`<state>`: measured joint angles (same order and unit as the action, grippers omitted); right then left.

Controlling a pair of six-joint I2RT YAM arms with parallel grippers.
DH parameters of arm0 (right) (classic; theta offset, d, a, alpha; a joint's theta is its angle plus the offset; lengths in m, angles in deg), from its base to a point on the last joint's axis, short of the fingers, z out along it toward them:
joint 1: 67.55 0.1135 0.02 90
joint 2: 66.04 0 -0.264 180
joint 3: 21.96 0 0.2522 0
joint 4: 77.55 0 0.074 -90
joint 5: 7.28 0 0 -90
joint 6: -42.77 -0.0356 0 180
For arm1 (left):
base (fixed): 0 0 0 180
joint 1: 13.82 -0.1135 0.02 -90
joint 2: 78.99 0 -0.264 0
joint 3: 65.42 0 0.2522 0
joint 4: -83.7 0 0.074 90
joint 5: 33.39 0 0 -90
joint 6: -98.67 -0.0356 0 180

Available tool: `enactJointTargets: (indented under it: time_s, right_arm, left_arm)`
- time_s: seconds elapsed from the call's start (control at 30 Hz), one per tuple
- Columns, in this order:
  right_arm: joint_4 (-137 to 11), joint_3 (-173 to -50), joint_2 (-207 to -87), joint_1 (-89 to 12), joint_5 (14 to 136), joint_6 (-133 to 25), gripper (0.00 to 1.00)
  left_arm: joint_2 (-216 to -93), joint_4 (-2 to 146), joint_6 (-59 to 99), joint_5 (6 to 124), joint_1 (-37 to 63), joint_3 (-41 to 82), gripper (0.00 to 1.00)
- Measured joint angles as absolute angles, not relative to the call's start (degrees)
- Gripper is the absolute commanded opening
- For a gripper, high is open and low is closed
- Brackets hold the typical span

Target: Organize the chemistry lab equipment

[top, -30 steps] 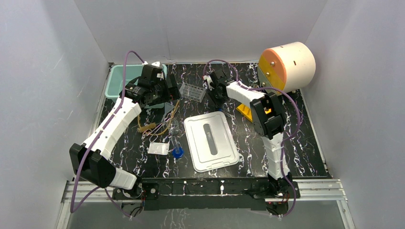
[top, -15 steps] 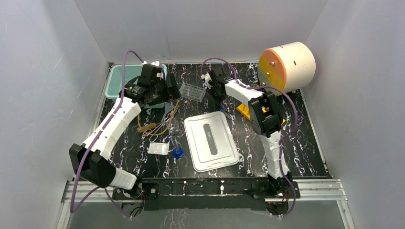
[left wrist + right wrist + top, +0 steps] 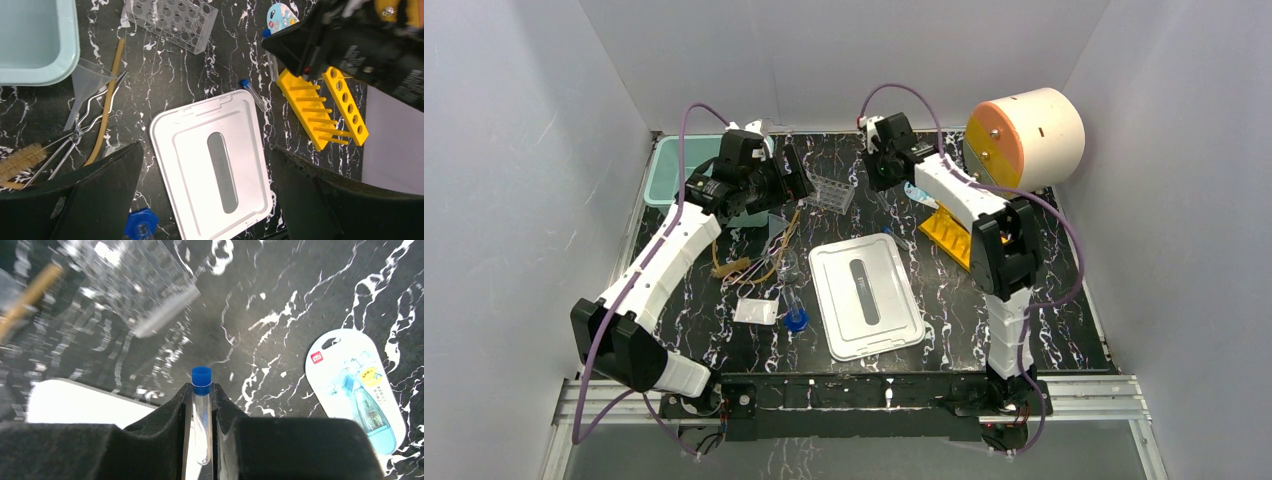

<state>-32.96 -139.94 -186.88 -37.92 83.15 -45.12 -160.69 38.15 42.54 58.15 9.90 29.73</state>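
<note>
My right gripper is shut on a clear tube with a blue cap, held above the table near the clear rack. From above, this gripper hangs between the clear rack and the yellow rack. My left gripper is open and empty, high up, behind and left of the white lid. Another blue-capped tube lies by the lid. Funnel, tan tubing, brush and metal tongs lie left of it. A white packet lies nearer the front.
A teal bin stands at the back left. The big cream drum stands at the back right behind the yellow rack. A blue blister pack lies flat beside the right gripper. A blue-capped vessel lies left of the lid.
My right gripper has shut on the blue-capped tube and risen toward the back, uncovering the yellow rack. The left gripper has edged slightly right and stays open.
</note>
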Motion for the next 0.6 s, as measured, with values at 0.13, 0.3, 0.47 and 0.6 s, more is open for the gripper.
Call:
enactJointTargets:
  time_s: [0.13,0.3,0.47,0.6]
  right_arm:
    - [-35.1,-140.0,-181.6,-37.9,79.9,-50.6,0.25]
    - [-37.1,-140.0,-177.0,-37.9,74.3,-58.7,0.25]
    - [-41.4,-137.9,-172.8,-37.9,68.3,-68.6,0.25]
    - [-46.1,-132.4,-167.3,-37.9,65.8,-77.0,0.25]
  left_arm:
    - [-160.7,40.7,43.3,60.7,9.9,28.5,0.98]
    - [-160.7,45.8,45.9,64.6,9.9,25.9,0.98]
    - [-160.7,56.0,50.0,68.9,10.5,20.1,0.9]
    - [-161.7,63.3,53.4,71.4,11.8,18.4,0.82]
